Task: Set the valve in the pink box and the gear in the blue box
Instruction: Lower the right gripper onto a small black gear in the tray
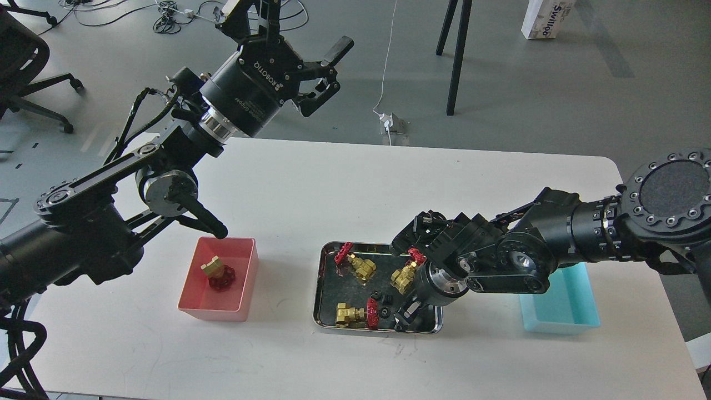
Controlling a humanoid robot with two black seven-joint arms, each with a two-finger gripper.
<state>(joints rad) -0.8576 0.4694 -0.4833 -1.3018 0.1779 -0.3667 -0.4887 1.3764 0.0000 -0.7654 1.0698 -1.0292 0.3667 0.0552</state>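
My right gripper (404, 318) dips into the steel tray (328, 289), fingers too dark to judge, hiding gears; the left gripper (311, 39) gapes wide.

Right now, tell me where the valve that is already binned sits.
In the head view, that valve lies inside the pink box on the table's left side, left of the steel tray and below the raised left end effector.

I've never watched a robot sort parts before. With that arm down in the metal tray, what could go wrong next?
1. The right gripper reaches into the steel tray where tiny black gears lie close to valves, so it could nudge or grab a valve instead.
2. A gear this small may slip out on the way to the blue box.
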